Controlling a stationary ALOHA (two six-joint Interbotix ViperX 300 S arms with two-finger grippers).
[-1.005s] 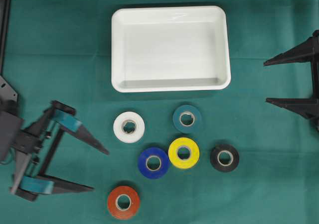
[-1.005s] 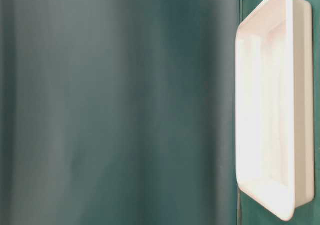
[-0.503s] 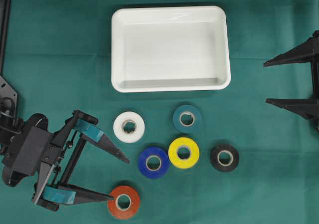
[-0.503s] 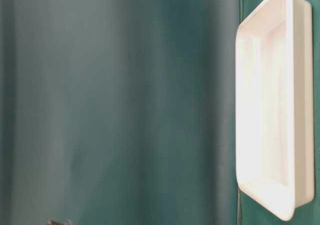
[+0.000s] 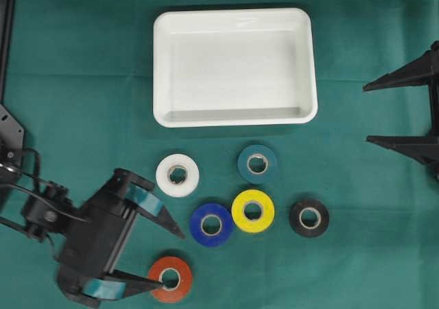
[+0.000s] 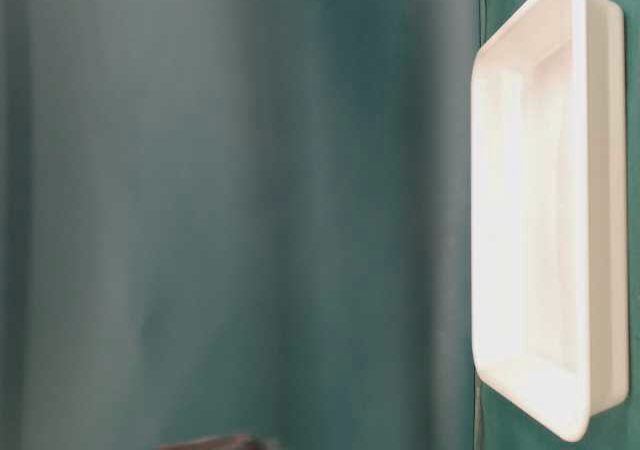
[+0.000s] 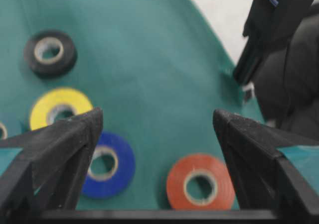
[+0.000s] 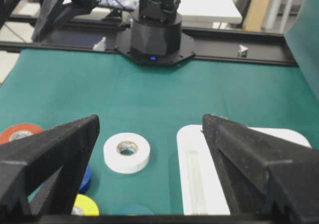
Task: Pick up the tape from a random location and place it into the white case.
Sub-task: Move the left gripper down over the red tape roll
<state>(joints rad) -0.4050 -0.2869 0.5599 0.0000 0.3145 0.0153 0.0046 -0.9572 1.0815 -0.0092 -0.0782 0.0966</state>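
Note:
Several tape rolls lie flat on the green cloth: white (image 5: 177,175), teal (image 5: 257,163), blue (image 5: 211,224), yellow (image 5: 252,211), black (image 5: 309,218) and red (image 5: 170,279). The white case (image 5: 159,69) sits empty behind them. My left gripper (image 5: 171,257) is open at the front left, its lower fingertip over the red tape and its upper one beside the blue tape. In the left wrist view the red tape (image 7: 201,182) lies between the spread fingers, close to the right one, and the blue tape (image 7: 107,165) by the left one. My right gripper (image 5: 365,113) stands open at the far right, holding nothing.
The right wrist view shows the white tape (image 8: 126,152) beside the case's rim (image 8: 199,184), with the other arm's base (image 8: 152,35) beyond. The table-level view shows the white case (image 6: 575,90) and a blurred reddish-brown shape at the bottom edge. A black frame rail (image 5: 7,20) runs along the left edge.
My left arm has swung right and forward toward the rolls; its lower finger now reaches over the red tape. Its jaws stay open. The right arm and the rolls have not moved.

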